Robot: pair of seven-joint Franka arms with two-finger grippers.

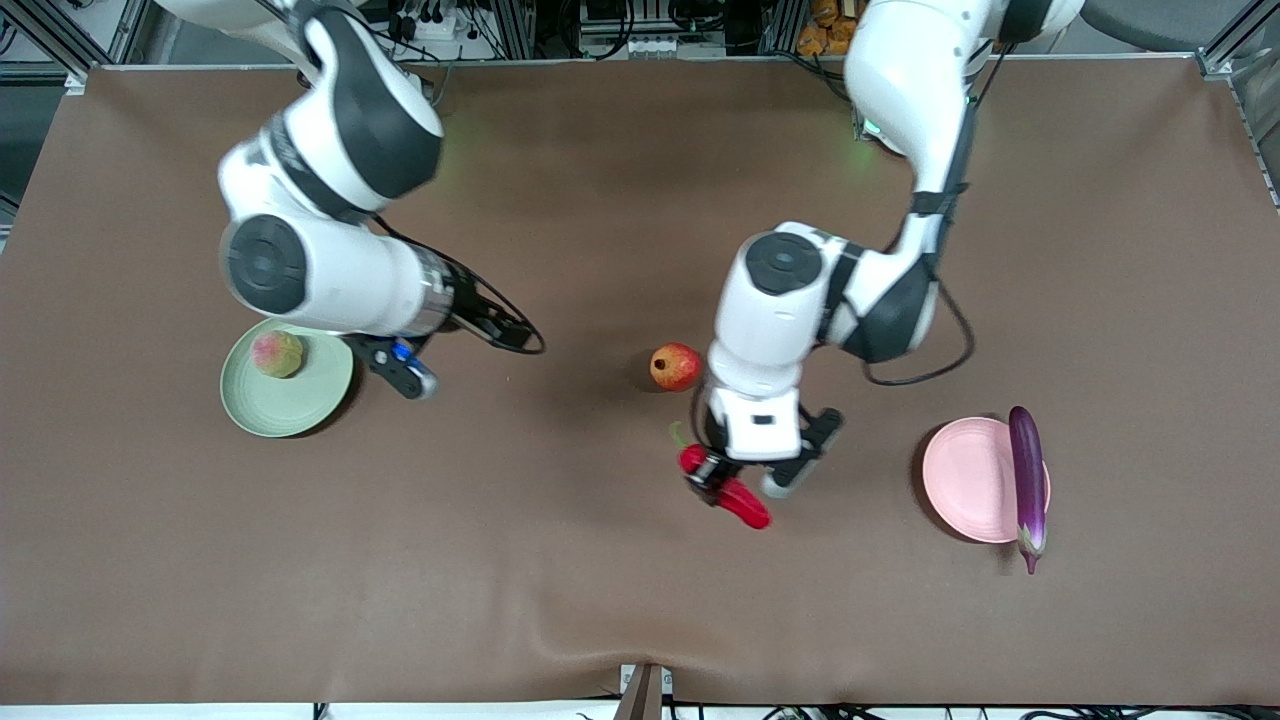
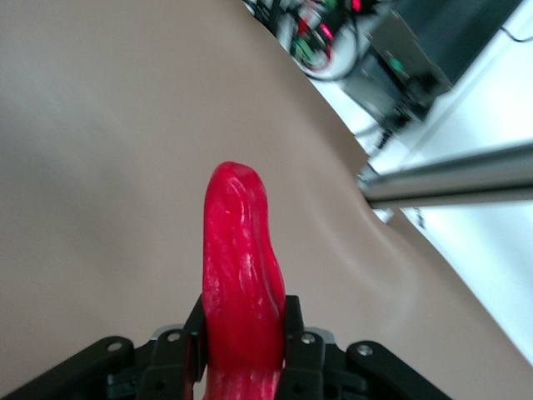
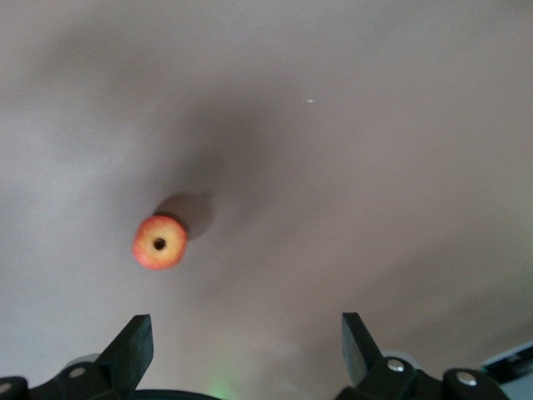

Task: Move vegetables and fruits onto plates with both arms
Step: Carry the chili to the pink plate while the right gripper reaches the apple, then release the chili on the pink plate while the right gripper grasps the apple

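My left gripper is shut on the red chili pepper and holds it over the bare cloth in the middle of the table. In the left wrist view the chili sticks out between the closed fingers. The pomegranate lies on the cloth beside the left hand and shows in the right wrist view. My right gripper is open and empty, beside the green plate, which holds the peach. The eggplant lies across the rim of the pink plate.
A brown cloth covers the whole table and has a slight ridge at its front edge. Cables and equipment stand past the table's back edge by the arm bases.
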